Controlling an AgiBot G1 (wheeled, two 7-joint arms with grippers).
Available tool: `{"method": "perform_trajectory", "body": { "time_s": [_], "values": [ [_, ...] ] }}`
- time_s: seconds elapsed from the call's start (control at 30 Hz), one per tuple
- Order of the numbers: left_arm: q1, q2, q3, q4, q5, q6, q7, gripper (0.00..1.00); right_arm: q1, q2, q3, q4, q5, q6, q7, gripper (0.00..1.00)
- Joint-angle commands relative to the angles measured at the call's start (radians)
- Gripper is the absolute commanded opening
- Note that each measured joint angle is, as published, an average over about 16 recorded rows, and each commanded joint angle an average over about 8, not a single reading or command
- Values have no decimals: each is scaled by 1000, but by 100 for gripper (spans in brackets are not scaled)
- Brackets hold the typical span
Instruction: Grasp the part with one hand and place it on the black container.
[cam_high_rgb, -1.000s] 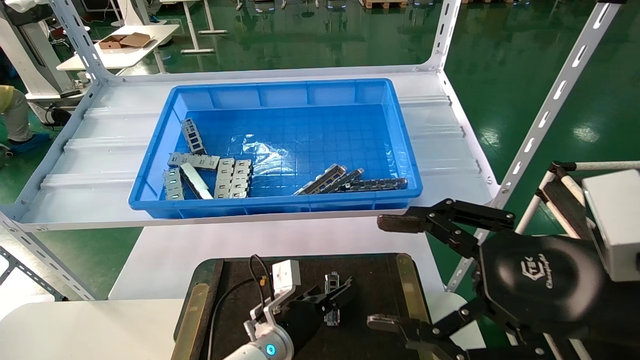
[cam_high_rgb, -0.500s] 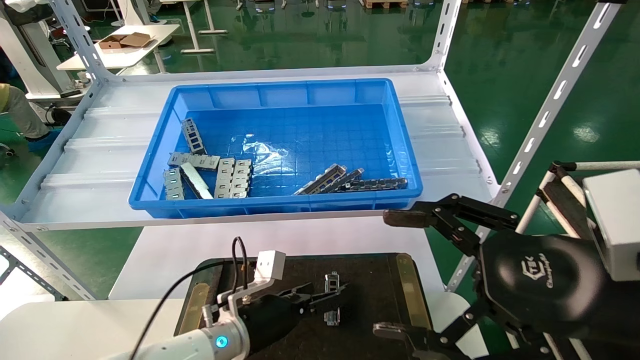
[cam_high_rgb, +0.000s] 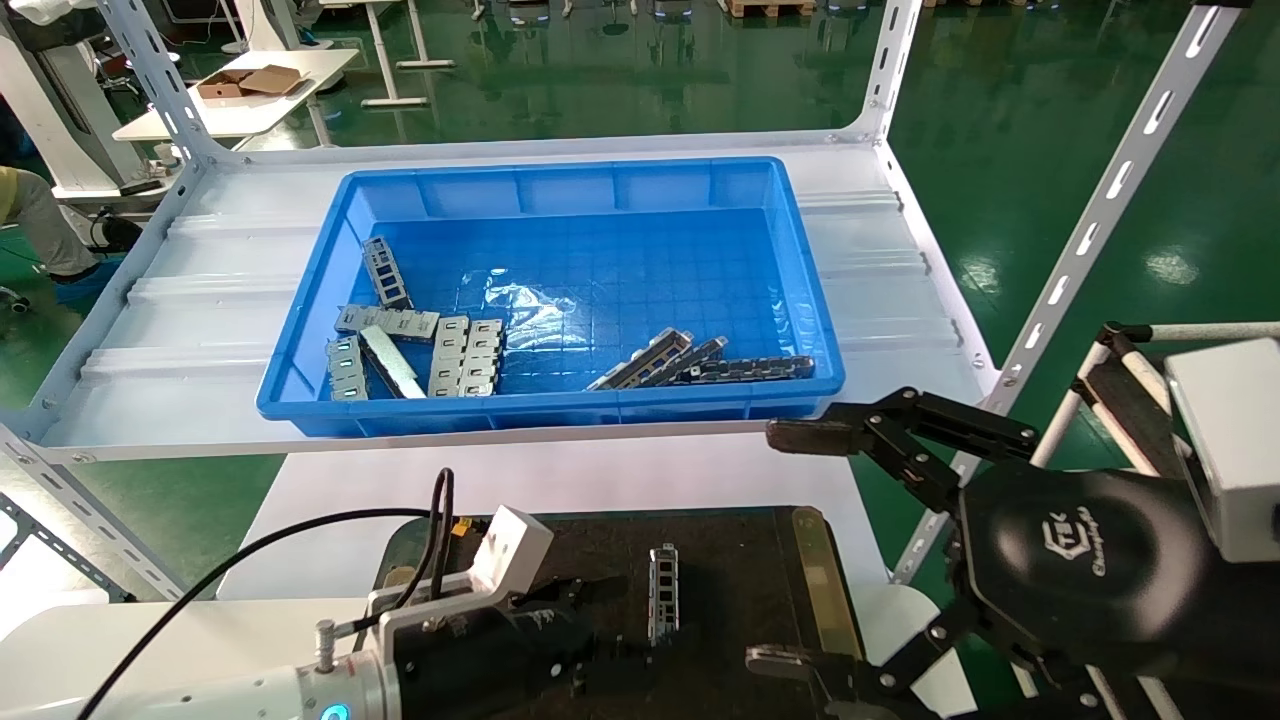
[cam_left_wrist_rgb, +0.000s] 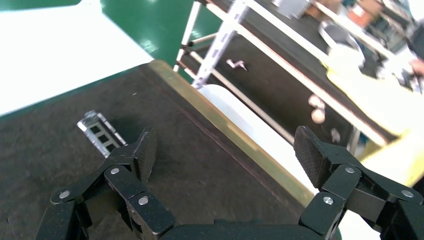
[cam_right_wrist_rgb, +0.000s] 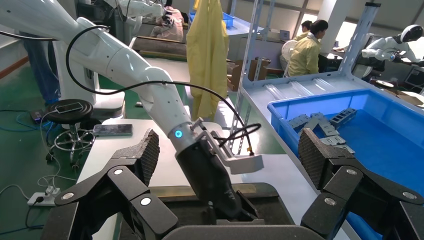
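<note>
Your part (cam_high_rgb: 663, 592) lies flat on the black container (cam_high_rgb: 745, 570), lower centre of the head view, left gripper (cam_left_wrist_rgb: 225, 150) spread beside it, right gripper (cam_right_wrist_rgb: 227, 150) spread too; placing looks done.

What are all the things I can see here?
Part: one, silver-grey, lying flat on the black container, free of both grippers.
Black container: one, black with brass-coloured side strips, on the white table nearest the robot.
Blue bin: one, blue, on the white shelf behind the container.
Metal pieces: several, silver-grey, in the bin's near-left corner.
More metal strips: a few, grey and dark, along the bin's near-right wall.
White shelf: one, white, under the bin.
Left gripper: one, black, open, high over the container beside the part.
Right gripper: one, black, open, past the container's right edge.
</note>
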Motion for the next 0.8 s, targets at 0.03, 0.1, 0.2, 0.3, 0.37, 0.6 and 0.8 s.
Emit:
{"method": "perform_trajectory", "body": {
  "time_s": [0.03,0.1,0.2,0.3,0.37,0.6,0.8],
  "values": [
    [13,-17,-32,-9,-2,42,69,100,0,0,0,0,0,0,0,100],
    [26,-32,-56,-12,-14,82,122,100,0,0,0,0,0,0,0,100],
    [43,-53,-87,-13,-31,136,191,100,0,0,0,0,0,0,0,100],
    [55,-72,-109,-15,-42,182,247,100,0,0,-1,0,0,0,0,100],
    [59,-83,-122,-18,-41,202,285,100,0,0,-1,0,0,0,0,100],
    [64,-127,-161,-35,-42,239,380,100,0,0,-1,0,1,0,-1,100],
    [68,-178,-188,-50,-66,270,403,100,0,1,-1,0,1,1,-1,100]
  ]
}}
